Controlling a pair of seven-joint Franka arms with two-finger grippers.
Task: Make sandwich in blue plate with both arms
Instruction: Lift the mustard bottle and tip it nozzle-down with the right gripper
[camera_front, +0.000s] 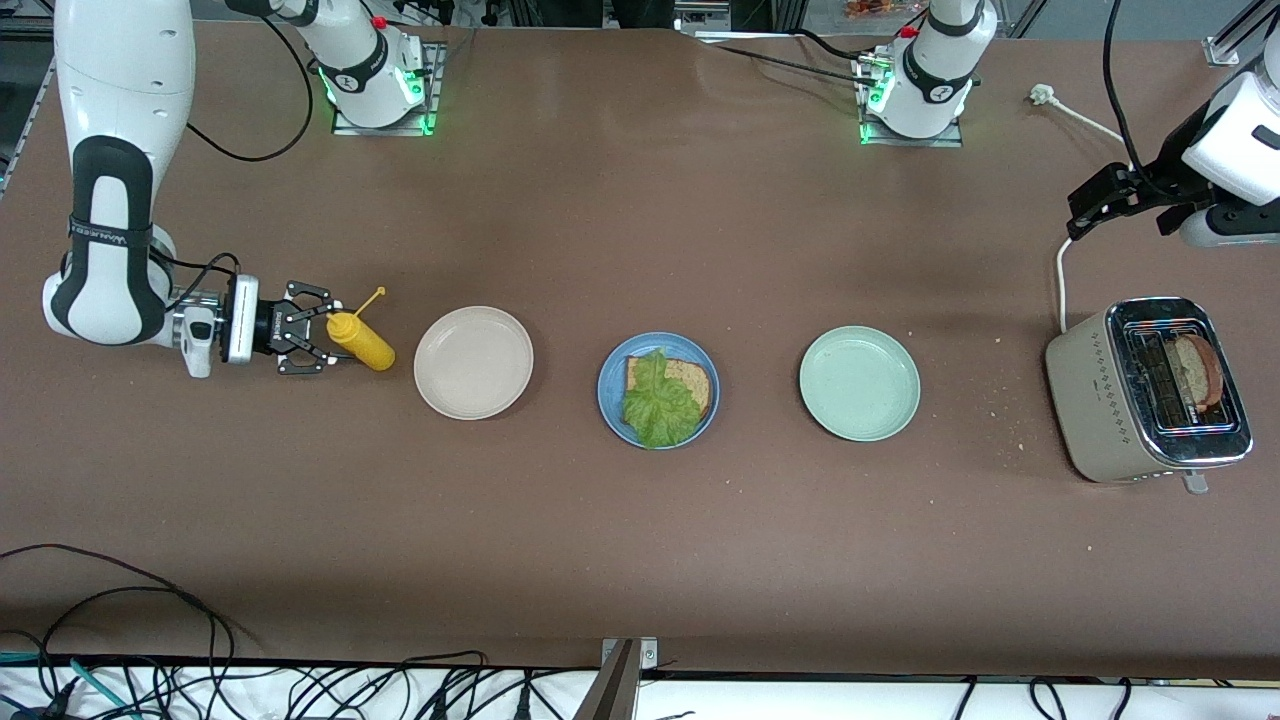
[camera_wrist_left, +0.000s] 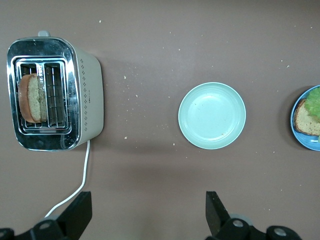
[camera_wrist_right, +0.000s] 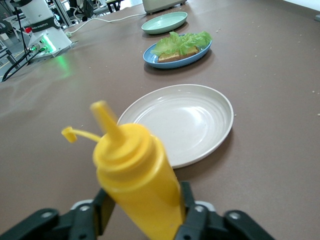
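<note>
The blue plate sits mid-table with one brown bread slice and a green lettuce leaf on top. A second bread slice stands in a slot of the toaster. My right gripper is low at the right arm's end of the table, closing on a yellow squeeze bottle; the right wrist view shows the bottle between the fingers. My left gripper hangs open and empty over the table beside the toaster; it also shows in the left wrist view.
An empty beige plate lies between the bottle and the blue plate. An empty pale green plate lies between the blue plate and the toaster. The toaster's white cable runs toward the left arm's base. Crumbs lie near the toaster.
</note>
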